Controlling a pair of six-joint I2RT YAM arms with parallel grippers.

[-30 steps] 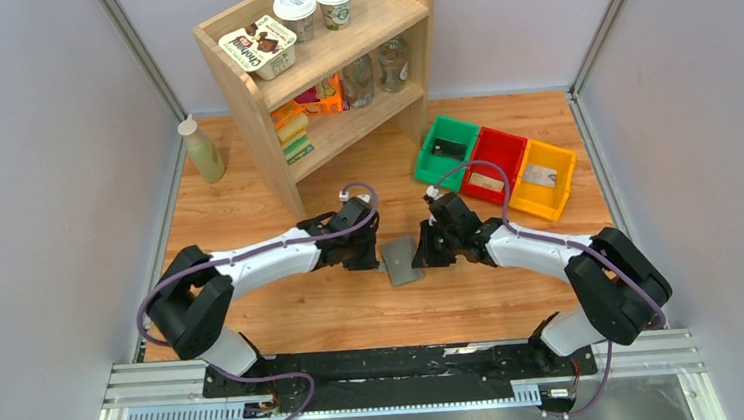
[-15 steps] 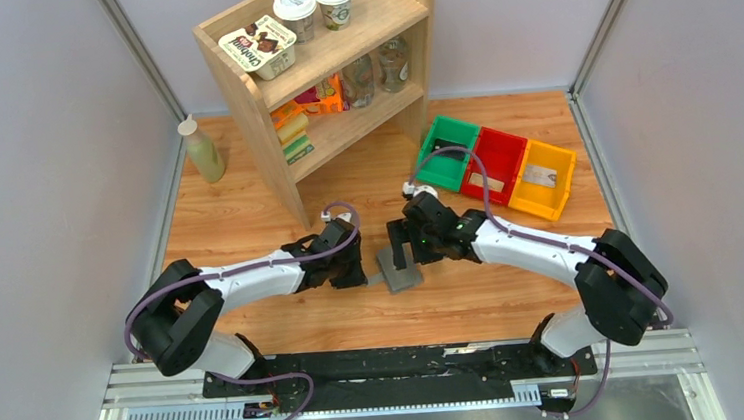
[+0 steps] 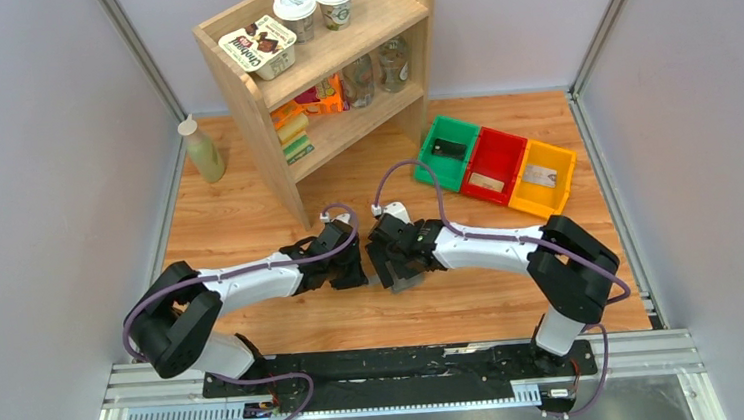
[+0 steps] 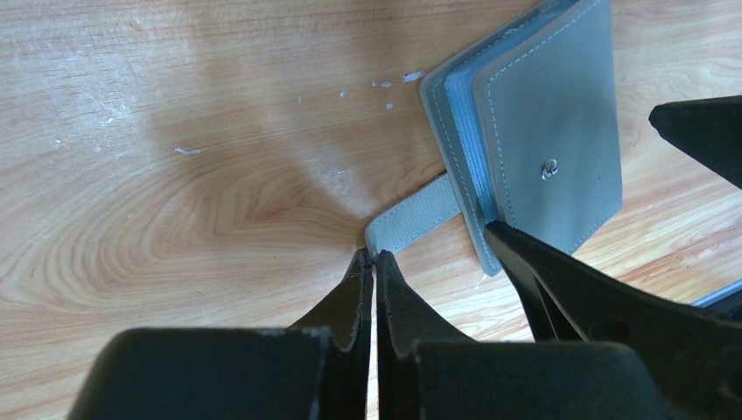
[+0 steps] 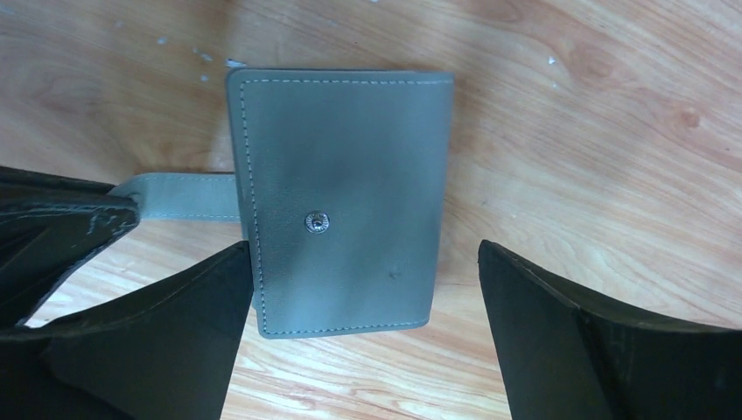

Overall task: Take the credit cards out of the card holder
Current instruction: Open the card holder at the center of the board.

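Note:
The grey card holder (image 5: 341,201) lies closed and flat on the wooden table, snap stud up, with its side tab (image 4: 416,219) sticking out. My left gripper (image 4: 374,256) is shut, its tips pinching the end of that tab. My right gripper (image 5: 363,249) hangs wide open just above the holder, one finger on each side of its near end. From above, the two grippers (image 3: 358,269) (image 3: 392,261) meet and hide most of the holder (image 3: 410,281). Pale credit cards lie in the red bin (image 3: 487,183) and the yellow bin (image 3: 543,175). Any cards inside the holder are hidden.
Green (image 3: 435,165), red (image 3: 508,144) and yellow (image 3: 563,160) bins sit in a row at the back right. A wooden shelf unit (image 3: 250,109) with cups and packets stands at the back, and a pale bottle (image 3: 203,151) stands left of it.
My right gripper has opened and slid left over the holder. The left arm drew back toward the near left with its jaws still shut. The holder now lies flat.

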